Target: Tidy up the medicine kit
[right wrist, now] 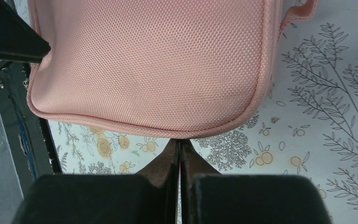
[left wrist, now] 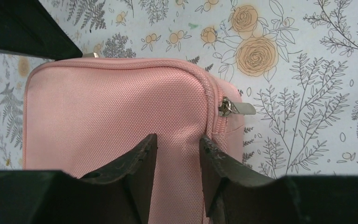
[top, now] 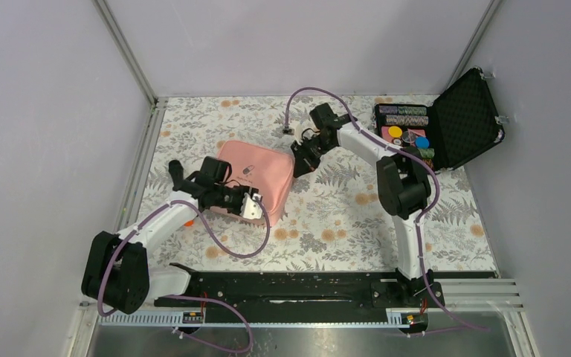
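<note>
The pink medicine kit (top: 256, 175) lies zipped shut on the flowered table cover, its small dark logo facing up. My left gripper (top: 251, 204) hovers over its near edge. In the left wrist view the gripper (left wrist: 178, 145) is open, with pink fabric (left wrist: 112, 107) showing between the jaws and the metal zipper pull (left wrist: 237, 108) just to the right. My right gripper (top: 301, 160) is at the kit's right far edge. In the right wrist view it (right wrist: 179, 142) is shut, tips touching the kit's rim (right wrist: 149, 70). Whether it pinches anything is hidden.
A black hard foam-lined case (top: 446, 123) with colourful chips stands open at the back right. A small orange thing (top: 188, 222) peeks out beside the left arm. Grey walls and metal rails (top: 130, 52) enclose the table.
</note>
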Robot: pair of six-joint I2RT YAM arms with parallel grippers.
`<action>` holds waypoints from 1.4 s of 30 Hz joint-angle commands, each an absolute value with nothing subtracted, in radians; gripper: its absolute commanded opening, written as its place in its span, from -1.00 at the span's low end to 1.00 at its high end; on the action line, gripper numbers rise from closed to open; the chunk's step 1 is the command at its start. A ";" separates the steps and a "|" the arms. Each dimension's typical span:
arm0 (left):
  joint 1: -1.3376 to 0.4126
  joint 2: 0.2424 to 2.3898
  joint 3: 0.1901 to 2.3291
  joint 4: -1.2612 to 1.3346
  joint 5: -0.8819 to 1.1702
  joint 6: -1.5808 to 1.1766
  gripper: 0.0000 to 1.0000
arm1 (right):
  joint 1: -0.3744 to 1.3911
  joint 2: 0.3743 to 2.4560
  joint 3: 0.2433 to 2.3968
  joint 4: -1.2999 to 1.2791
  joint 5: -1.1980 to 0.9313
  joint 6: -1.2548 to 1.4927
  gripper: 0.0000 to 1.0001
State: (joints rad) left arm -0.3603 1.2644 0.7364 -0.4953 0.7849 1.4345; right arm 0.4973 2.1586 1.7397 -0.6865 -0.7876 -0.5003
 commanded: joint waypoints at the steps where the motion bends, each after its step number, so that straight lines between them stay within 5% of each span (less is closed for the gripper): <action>1: -0.407 1.347 0.659 -0.298 0.649 1.419 -0.29 | 0.543 2.144 1.712 -0.742 -0.890 -0.511 -1.00; 8: -0.432 1.388 0.614 0.005 0.582 1.185 -0.59 | 0.677 1.936 1.440 -0.701 -0.812 -0.677 -1.00; 12: -0.432 1.411 0.617 0.139 0.517 1.074 -0.98 | 0.710 1.903 1.384 -0.759 -0.763 -0.745 -1.00; 19: -0.435 1.439 0.613 0.274 0.470 0.975 -1.00 | 0.748 1.870 1.314 -0.678 -0.889 -0.645 -1.00; 25: -0.435 1.438 0.582 0.341 0.452 0.952 -1.00 | 0.758 1.822 1.167 -0.194 -1.063 -0.167 -1.00; 29: -0.431 1.419 0.581 0.311 0.446 0.960 -0.85 | 0.731 1.800 1.200 -0.275 -1.022 -0.188 -0.97; 34: -0.378 1.418 0.686 0.190 0.506 0.931 -0.15 | 0.632 1.743 1.193 -0.370 -0.882 -0.247 -0.44; 42: -0.328 1.489 1.078 -0.374 0.788 1.114 0.18 | 0.514 1.721 1.134 -0.192 -0.749 -0.150 0.57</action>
